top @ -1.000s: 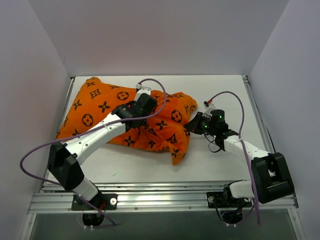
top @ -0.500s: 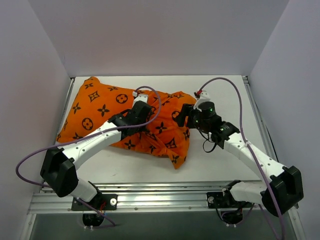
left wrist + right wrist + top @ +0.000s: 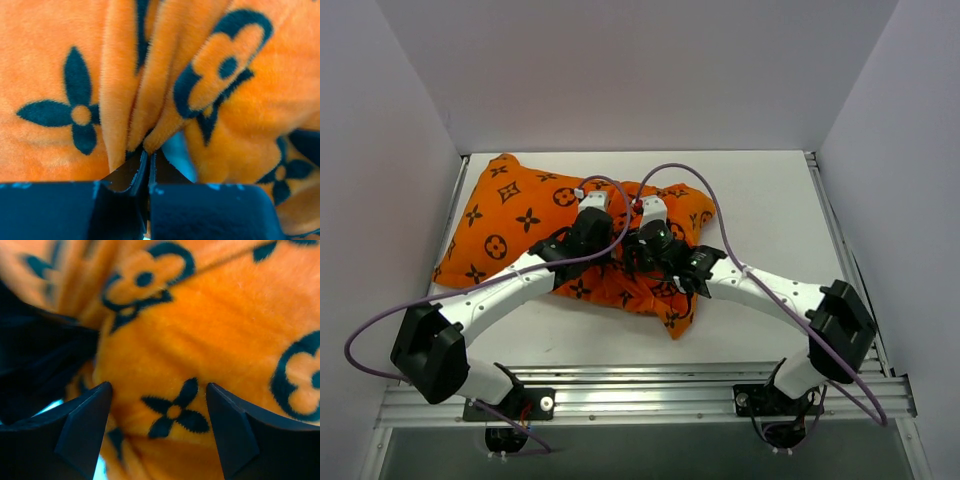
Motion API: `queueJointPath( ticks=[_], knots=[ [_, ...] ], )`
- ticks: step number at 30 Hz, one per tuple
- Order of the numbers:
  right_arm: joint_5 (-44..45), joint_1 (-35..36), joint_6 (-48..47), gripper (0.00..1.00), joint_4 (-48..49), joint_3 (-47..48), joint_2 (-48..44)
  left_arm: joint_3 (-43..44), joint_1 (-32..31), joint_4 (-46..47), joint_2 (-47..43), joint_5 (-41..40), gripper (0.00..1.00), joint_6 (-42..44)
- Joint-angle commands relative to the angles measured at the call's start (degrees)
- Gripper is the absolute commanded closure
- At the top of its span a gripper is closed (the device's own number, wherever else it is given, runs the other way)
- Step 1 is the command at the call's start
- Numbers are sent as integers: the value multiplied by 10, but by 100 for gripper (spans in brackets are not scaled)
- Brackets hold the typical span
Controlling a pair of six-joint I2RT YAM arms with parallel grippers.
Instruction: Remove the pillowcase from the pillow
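On the white tabletop (image 3: 760, 200), the orange pillowcase (image 3: 520, 215) is lying across the far left and centre, still covering the pillow completely; no white cushion is showing in any view.

The left arm is reaching diagonally from its near-left base to the middle of the cloth. Its tool (image 3: 148, 157) is pressed together on a pinched ridge of pillowcase, and the folds are fanning away from the dark fingers. Over the last second this arm has been shifting only slightly, keeping its grip while the fabric around it is bunching up more tightly.

The bigger change is on the right. The right arm, a second ago hovering off the cloth's right edge, is now stretched in across the tabletop with its elbow low. Its tool (image 3: 640, 250) is sitting just beside the left one (image 3: 590, 240) over the crumpled centre. In the wrist view, the right tool (image 3: 159, 410) is spread apart, with a plump bulge of patterned fabric between its fingers, not yet gripped.

With both tools now meeting on the cover, the stripping is seemingly just starting: one tool is anchoring and the other is preparing a second hold.
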Motion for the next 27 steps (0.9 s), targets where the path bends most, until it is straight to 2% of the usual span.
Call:
queueJointPath(
  ticks=[1, 3, 4, 5, 9, 12, 13, 14, 16, 17, 21, 25, 26, 27],
  knots=[
    [75, -5, -6, 44, 18, -11, 38, -42, 10, 18, -5, 28, 97, -32],
    [103, -5, 1, 70, -1, -16, 52, -57, 26, 24, -7, 27, 97, -40],
    [140, -7, 14, 94, -11, -22, 57, -72, 31, 25, -7, 26, 97, -49],
    [155, -9, 18, 100, -24, -27, 56, -79, 38, 28, -8, 29, 97, -54],
    [187, -46, 59, 100, -73, -74, -15, -115, 82, 42, -7, 51, 98, -72],
    [135, -140, 110, 100, -69, -159, -107, -137, 110, 55, -12, 74, 98, -84],
    [113, -171, 122, 100, -64, -186, -130, -140, 113, 59, -15, 77, 98, -86],
    [53, -238, 132, 100, -46, -237, -152, -142, 116, 61, -18, 83, 98, -86],
    [-13, -303, 163, 100, -32, -287, -197, -139, 123, 62, -19, 90, 98, -84],
    [-81, -361, 175, 100, 3, -330, -205, -138, 124, 61, -19, 93, 98, -83],
    [-220, -423, 209, 100, 95, -397, -187, -133, 125, 68, -24, 113, 98, -82],
    [-314, -417, 189, 100, 173, -382, -93, -120, 121, 80, -37, 163, 98, -48],
    [-325, -414, 177, 100, 188, -376, -82, -109, 119, 83, -44, 175, 95, -40],
    [-331, -411, 172, 100, 190, -368, -74, -102, 111, 83, -56, 184, 78, -27]
  ],
)
